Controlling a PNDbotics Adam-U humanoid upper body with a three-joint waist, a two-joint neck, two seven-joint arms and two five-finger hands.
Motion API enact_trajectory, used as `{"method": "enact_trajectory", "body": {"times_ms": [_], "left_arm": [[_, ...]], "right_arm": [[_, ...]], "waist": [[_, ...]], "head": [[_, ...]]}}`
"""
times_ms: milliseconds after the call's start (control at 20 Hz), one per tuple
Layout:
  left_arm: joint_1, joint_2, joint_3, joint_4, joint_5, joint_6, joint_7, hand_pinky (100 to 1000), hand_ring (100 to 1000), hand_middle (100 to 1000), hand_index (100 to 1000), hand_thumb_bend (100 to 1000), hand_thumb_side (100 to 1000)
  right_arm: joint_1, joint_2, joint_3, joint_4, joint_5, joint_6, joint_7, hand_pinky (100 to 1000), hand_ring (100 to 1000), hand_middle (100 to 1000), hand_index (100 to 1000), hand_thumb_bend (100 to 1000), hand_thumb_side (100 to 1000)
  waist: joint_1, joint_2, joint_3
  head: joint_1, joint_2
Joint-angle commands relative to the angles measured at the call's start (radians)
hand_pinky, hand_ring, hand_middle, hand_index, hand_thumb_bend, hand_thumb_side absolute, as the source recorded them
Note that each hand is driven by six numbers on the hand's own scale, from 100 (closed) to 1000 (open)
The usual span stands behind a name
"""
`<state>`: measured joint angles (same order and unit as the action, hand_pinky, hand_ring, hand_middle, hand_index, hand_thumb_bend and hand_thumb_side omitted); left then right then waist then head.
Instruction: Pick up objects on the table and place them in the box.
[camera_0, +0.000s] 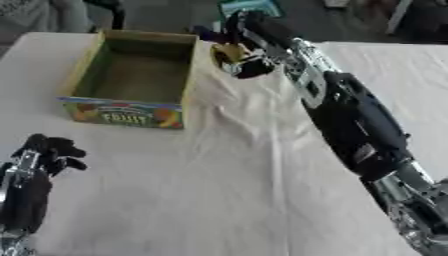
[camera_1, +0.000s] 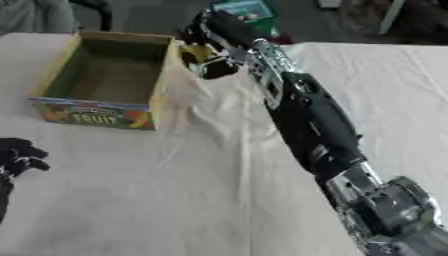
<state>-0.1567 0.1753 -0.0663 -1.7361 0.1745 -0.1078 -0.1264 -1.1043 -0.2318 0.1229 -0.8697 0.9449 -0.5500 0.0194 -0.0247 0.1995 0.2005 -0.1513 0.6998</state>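
Left eye view: the robot's right hand (camera_0: 241, 50), at the end of a black and silver arm stretched across the white tablecloth (camera_0: 227, 190), has its fingers curled round a small yellowish object (camera_0: 226, 51) at the far middle of the table. What the object is cannot be made out, but it is already lifted off the cloth. The open cardboard fruit box (camera_0: 188, 85), green inside with a bright printed front, stands just to the left of the hand, its long axis running near to far, its right wall the closest part to the held object. The coming move, by this reading, is a short carry leftward over that wall. The right hand is by far the nearer to both object and box. The robot's left hand (camera_0: 48, 152) rests idle near the lower left corner, fingers relaxed and holding nothing. Counted: one box, one yellowish object, two hands; no other loose object shows on the cloth.
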Motion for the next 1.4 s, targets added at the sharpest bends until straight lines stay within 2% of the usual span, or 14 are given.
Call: {"method": "enact_trajectory", "body": {"times_ms": [50,550,750,900,1000,1100,1400], "left_arm": [[-0.018,0.01,-0.008,-0.012,0.007,0.0,-0.009,507,582,489,609,100,782],[-0.071,-0.005,-0.053,-0.022,0.032,0.009,-0.053,506,582,489,609,100,770],[-0.089,-0.016,-0.068,-0.027,0.043,0.014,-0.069,506,582,489,609,100,771],[-0.098,-0.022,-0.075,-0.028,0.047,0.017,-0.077,506,581,489,609,100,773],[-0.101,-0.025,-0.078,-0.029,0.049,0.018,-0.08,505,581,489,608,100,774],[-0.103,-0.026,-0.079,-0.029,0.049,0.019,-0.082,506,581,489,608,100,775],[-0.105,-0.029,-0.081,-0.028,0.049,0.021,-0.085,505,581,488,609,100,778]], "right_arm": [[-0.047,-0.015,-0.007,-0.027,-0.032,0.007,0.012,275,203,308,452,100,203],[-0.074,0.038,-0.032,0.043,0.028,0.031,0.032,295,231,322,467,100,201],[-0.067,0.061,-0.04,0.071,0.066,0.038,0.037,320,269,351,499,100,198],[-0.061,0.079,-0.042,0.084,0.1,0.043,0.038,385,402,456,599,100,199],[-0.057,0.091,-0.04,0.088,0.124,0.042,0.041,444,514,570,696,100,202],[-0.054,0.1,-0.036,0.088,0.151,0.038,0.042,506,593,646,746,100,207],[-0.045,0.117,-0.034,0.095,0.209,0.039,0.042,553,659,696,750,100,215]], "waist": [[0.001,-0.021,0.018],[-0.006,-0.001,0.16],[-0.004,0.013,0.201],[-0.004,0.021,0.221],[-0.003,0.026,0.227],[-0.004,0.029,0.23],[-0.006,0.032,0.227]], "head": [[-0.016,-0.018],[-0.096,-0.062],[-0.124,-0.077],[-0.142,-0.083],[-0.148,-0.086],[-0.15,-0.088],[-0.152,-0.091]]}}
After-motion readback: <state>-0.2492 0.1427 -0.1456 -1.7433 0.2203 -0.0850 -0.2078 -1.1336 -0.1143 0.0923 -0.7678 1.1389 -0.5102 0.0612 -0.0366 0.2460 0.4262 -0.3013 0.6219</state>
